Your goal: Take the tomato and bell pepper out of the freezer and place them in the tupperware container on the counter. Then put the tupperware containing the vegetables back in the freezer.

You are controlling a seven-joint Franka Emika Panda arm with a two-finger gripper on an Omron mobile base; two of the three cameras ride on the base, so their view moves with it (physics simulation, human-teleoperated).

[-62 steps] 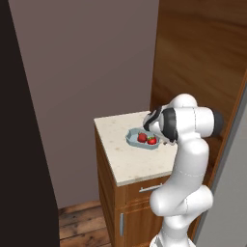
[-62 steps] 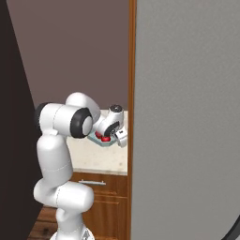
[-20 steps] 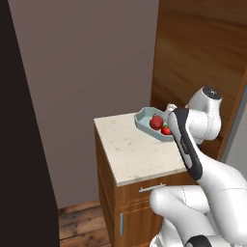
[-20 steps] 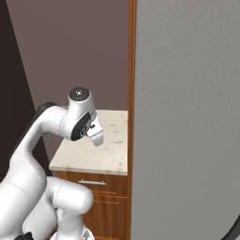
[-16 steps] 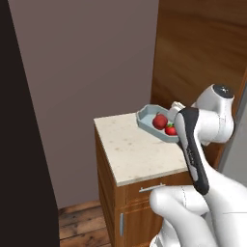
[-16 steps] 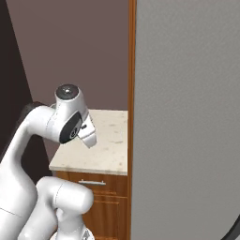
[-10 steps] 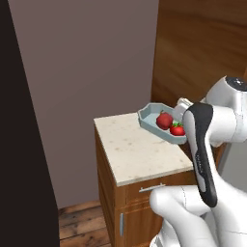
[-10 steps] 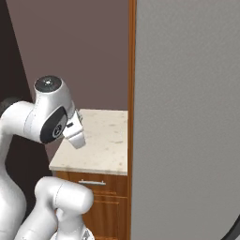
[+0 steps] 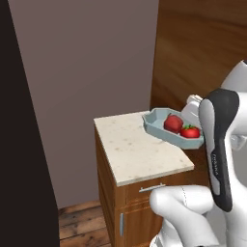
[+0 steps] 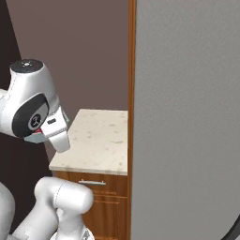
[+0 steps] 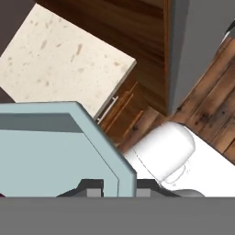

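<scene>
Two red vegetables | smooth blue-grey tupperware container (image 9: 161, 128) | end effector (image 11: 118, 187) grasping its rim

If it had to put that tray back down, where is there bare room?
The whole counter top is bare, from the wall side to the drawer edge. The crowded spot is the tupperware container held in front of the counter, already carrying the tomato and bell pepper.

Blue-grey tupperware container (image 9: 161, 129), red tomato (image 9: 172, 123), beige speckled counter (image 9: 135, 152)

1 tupperware container (image 9: 159, 126), 1 tomato (image 9: 172, 123), 1 bell pepper (image 9: 190, 131), 1 surface (image 9: 135, 152), 1 freezer (image 10: 187, 117)
</scene>
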